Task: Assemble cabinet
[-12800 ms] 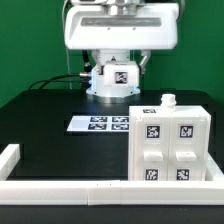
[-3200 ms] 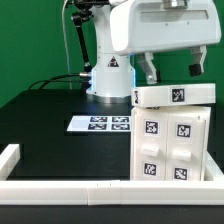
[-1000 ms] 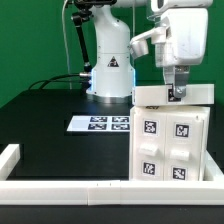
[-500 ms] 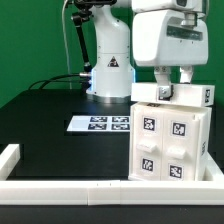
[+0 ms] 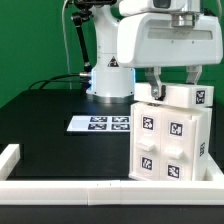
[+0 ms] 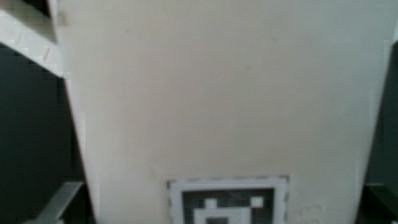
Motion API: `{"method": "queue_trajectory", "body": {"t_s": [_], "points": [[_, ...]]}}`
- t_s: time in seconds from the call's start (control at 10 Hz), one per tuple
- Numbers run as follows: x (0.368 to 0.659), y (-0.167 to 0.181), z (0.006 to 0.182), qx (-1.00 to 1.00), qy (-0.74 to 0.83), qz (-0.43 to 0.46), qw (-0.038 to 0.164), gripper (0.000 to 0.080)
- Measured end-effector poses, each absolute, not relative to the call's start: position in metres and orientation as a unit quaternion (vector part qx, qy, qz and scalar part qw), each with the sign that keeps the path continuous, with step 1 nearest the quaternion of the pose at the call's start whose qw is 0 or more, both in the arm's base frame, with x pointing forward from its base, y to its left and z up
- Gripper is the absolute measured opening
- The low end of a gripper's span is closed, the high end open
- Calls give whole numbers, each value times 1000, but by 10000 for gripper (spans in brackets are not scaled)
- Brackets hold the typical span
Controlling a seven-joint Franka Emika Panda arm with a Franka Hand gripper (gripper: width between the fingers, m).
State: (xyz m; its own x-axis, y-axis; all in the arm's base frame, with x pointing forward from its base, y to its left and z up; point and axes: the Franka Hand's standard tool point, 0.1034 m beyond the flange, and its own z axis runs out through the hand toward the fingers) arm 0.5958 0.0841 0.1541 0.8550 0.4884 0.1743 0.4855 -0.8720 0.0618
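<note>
Nearly there, by my read: cabinet (image 5: 172, 135) stands at abt 4 o'clock on the table (image 5: 50, 130), two tagged doors seated in its front, top panel (image 5: 180, 96) lying on the shell. My gripper (image 5: 172, 84) straddles that panel, fingers either side; can't tell if clamped or let go. Left, I'd judge: seating the top. Marker board (image 5: 100, 124) sits at centre.

Lab: tagged marker board (image 5: 100, 123), green backdrop (image 5: 30, 40)

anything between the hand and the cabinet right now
Just the cabinet's top panel. The hand is right at the top of the cabinet, its fingers reaching down to the top block. The wrist view shows mostly white cabinet surface close up.
</note>
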Motion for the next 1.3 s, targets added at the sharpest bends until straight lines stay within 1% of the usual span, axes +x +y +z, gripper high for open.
{"method": "queue_trajectory", "body": {"t_s": [0.1,0.2,0.3,0.5,0.7,0.9,1.3], "points": [[596,84,154,968,233,93,6,560],[595,83,154,979,180,95,-3,560],[595,82,153,988,122,99,-17,560],[595,82,154,995,5,96,-36,560],[595,81,154,992,-70,93,-47,560],[595,80,153,988,-112,90,-51,560],[592,78,152,956,-276,77,-69,560]]}}
